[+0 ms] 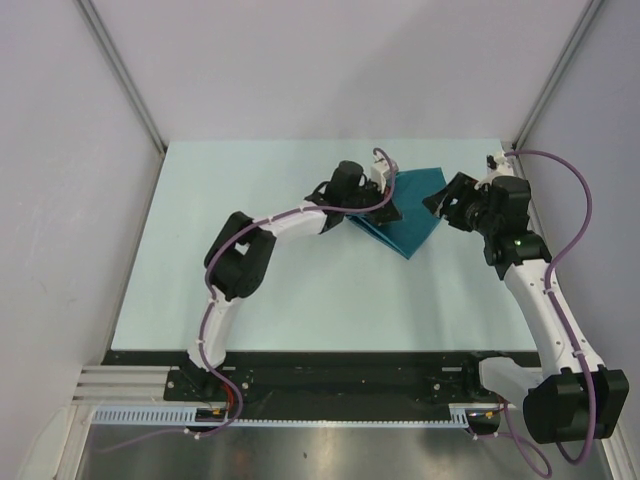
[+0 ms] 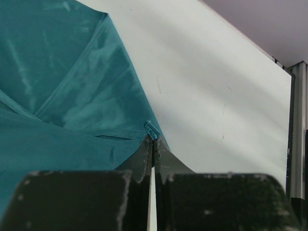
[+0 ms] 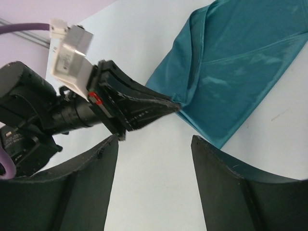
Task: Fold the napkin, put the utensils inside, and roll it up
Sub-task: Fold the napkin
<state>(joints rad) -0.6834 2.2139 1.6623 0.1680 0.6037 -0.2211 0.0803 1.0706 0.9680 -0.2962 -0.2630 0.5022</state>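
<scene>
Fig.: top view plus both wrist views, read L to R. L side: bare pale table [image 1: 290, 290], w/ the left arm [image 1: 240, 262] reaching diagonally toward the far centre. Centre: left fingers [image 2: 143, 161] pressed together, pinching a hemmed corner of the napkin [image 2: 72, 96]. The corner appears raised a little off the table, and the cloth drapes back from it in creased layers, one flap lying over another. The napkin sits far-centre, betw. the two wrists. R side: right fingers [image 3: 226, 187] spread wide, holding nothing, near the napkin's R edge w/ only table showing between them. Utensils: not seen in any view. Judged step: fold under way, task approx. early; loading and rolling not yet done. Risks: (a) the pinch takes only the tip of the corner, so the thin shiny fabric may slip out if pulled fast or against drag on the table; (b) the right fingers aren't pinning the cloth, so a pull may slide the whole napkin instead of folding it; (c) the wrists are close, so an approach from the R to the same edge could bump the left fingers; (d) loose layers may bunch, giving a crooked fold that rolls poorly.
</scene>
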